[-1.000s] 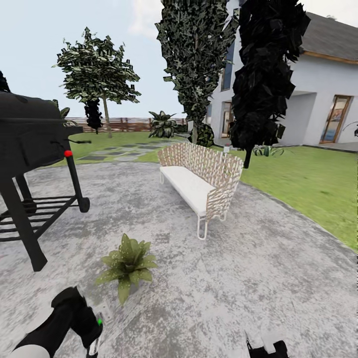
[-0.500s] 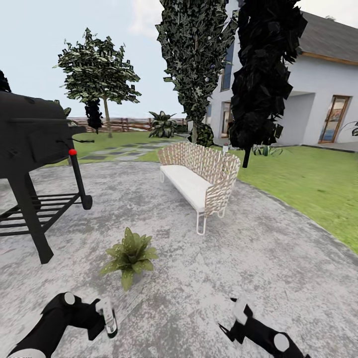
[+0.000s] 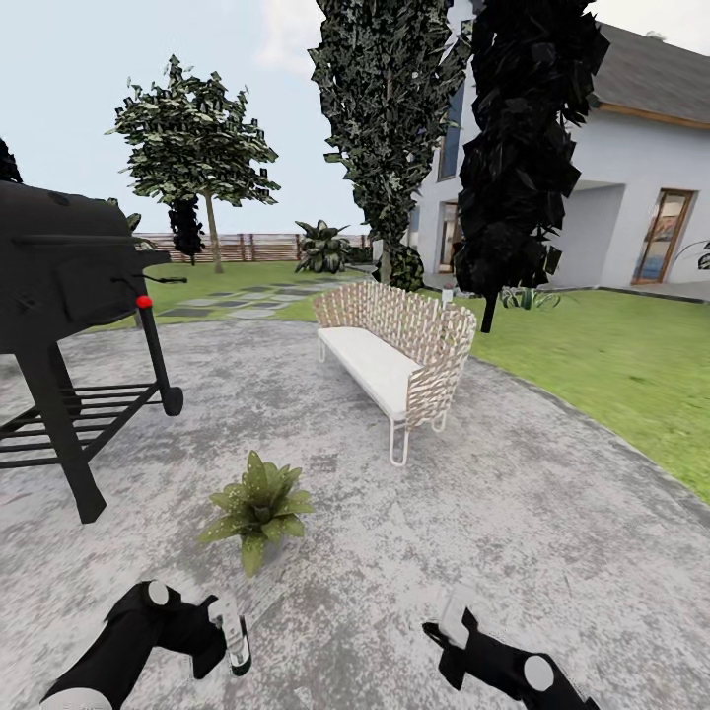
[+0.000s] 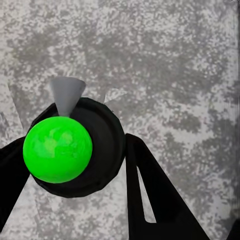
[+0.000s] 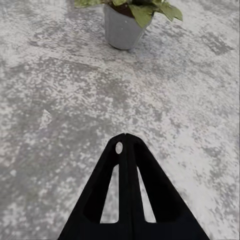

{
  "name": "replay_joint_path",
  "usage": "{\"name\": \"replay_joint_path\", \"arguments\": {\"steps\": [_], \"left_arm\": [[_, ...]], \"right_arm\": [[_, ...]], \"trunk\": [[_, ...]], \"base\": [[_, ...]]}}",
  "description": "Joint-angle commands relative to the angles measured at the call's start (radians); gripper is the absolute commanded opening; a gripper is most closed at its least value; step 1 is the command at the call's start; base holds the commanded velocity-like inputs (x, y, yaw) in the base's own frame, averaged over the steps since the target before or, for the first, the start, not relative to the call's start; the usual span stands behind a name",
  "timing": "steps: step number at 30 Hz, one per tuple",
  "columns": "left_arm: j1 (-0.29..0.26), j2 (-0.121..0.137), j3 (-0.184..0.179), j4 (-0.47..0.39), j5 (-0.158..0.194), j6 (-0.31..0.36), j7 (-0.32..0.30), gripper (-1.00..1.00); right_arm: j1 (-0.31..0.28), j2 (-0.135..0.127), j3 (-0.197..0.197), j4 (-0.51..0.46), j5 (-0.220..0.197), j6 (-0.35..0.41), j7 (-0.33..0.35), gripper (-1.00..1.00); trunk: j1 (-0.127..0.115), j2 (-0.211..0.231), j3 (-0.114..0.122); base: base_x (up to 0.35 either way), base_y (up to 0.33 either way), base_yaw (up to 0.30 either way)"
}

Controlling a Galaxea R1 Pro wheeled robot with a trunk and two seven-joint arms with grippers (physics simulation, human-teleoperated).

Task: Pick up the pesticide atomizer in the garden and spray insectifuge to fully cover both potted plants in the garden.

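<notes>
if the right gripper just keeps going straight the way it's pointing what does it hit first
Probably the potted plant. In the right wrist view the right gripper, fingers closed together, points over bare paving at its grey pot. It may graze the paving first; depth is unclear.

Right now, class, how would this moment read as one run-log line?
left gripper: shut on atomizer | right gripper: shut, empty | plant: on paving, ahead of both grippers | spraying: not seen
</notes>
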Motion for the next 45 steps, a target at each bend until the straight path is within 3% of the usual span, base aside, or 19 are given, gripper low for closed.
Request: {"name": "replay_joint_path", "arguments": {"steps": [1, 4, 6, 8, 10, 13, 16, 21, 30, 36, 45], "left_arm": [[-0.004, -0.003, -0.01, -0.001, -0.003, 0.006, -0.006, -1.0], [-0.01, -0.01, -0.042, -0.001, -0.001, 0.011, -0.013, -1.0], [-0.012, -0.024, -0.094, 0.003, -0.001, 0.017, -0.018, -1.0], [-0.018, -0.036, -0.155, 0.006, -0.001, 0.022, -0.021, -1.0], [-0.037, -0.044, -0.198, 0.016, -0.001, 0.027, -0.023, -1.0], [-0.054, -0.063, -0.221, 0.037, -0.003, 0.036, -0.023, -1.0], [-0.056, -0.08, -0.231, 0.042, -0.006, 0.038, -0.022, -1.0], [-0.057, -0.101, -0.323, 0.043, -0.006, 0.04, -0.021, -1.0], [-0.057, -0.154, -0.356, 0.043, -0.01, 0.038, -0.011, -1.0], [-0.057, -0.163, -0.392, 0.042, -0.007, 0.03, -0.009, -1.0], [-0.057, -0.19, -0.399, 0.04, -0.006, 0.022, -0.009, -1.0]], "right_arm": [[-0.001, 0.016, -0.004, -0.006, 0.015, -0.006, 0.034, -1.0], [-0.002, 0.045, 0.039, -0.057, 0.05, -0.004, 0.082, -1.0], [-0.002, 0.063, 0.084, -0.1, 0.062, 0.001, 0.121, -1.0], [-0.003, 0.09, 0.097, -0.123, 0.064, 0.028, 0.153, -1.0], [-0.003, 0.116, 0.102, -0.132, 0.065, 0.052, 0.174, -1.0], [-0.004, 0.148, 0.105, -0.135, 0.065, 0.064, 0.184, -1.0], [-0.004, 0.157, 0.105, -0.135, 0.065, 0.065, 0.186, -1.0], [-0.004, 0.171, 0.107, -0.136, 0.065, 0.066, 0.186, -1.0], [-0.006, 0.191, 0.107, -0.138, 0.065, 0.066, 0.186, -1.0], [-0.008, 0.193, 0.107, -0.138, 0.065, 0.066, 0.186, -1.0], [-0.009, 0.193, 0.107, -0.138, 0.065, 0.066, 0.186, -1.0]], "trunk": [[0.0, 0.0, -0.001], [0.0, 0.0, -0.001], [0.0, 0.0, -0.001], [0.0, 0.0, -0.001], [0.0, 0.0, -0.001], [0.0, 0.0, -0.001], [0.0, 0.0, -0.001], [0.0, 0.0, -0.001], [0.0, 0.0, -0.001], [0.0, 0.0, -0.001], [0.0, 0.0, -0.001]], "base": [[0.0, 0.0, 0.0], [0.0, 0.0, 0.0], [0.0, 0.0, 0.0], [0.0, 0.0, 0.0], [0.0, 0.0, 0.0], [0.0, 0.0, 0.0], [0.0, 0.0, 0.0], [0.0, 0.0, 0.0], [0.0, 0.0, 0.0], [0.0, 0.0, 0.0], [0.0, 0.0, 0.0]]}}
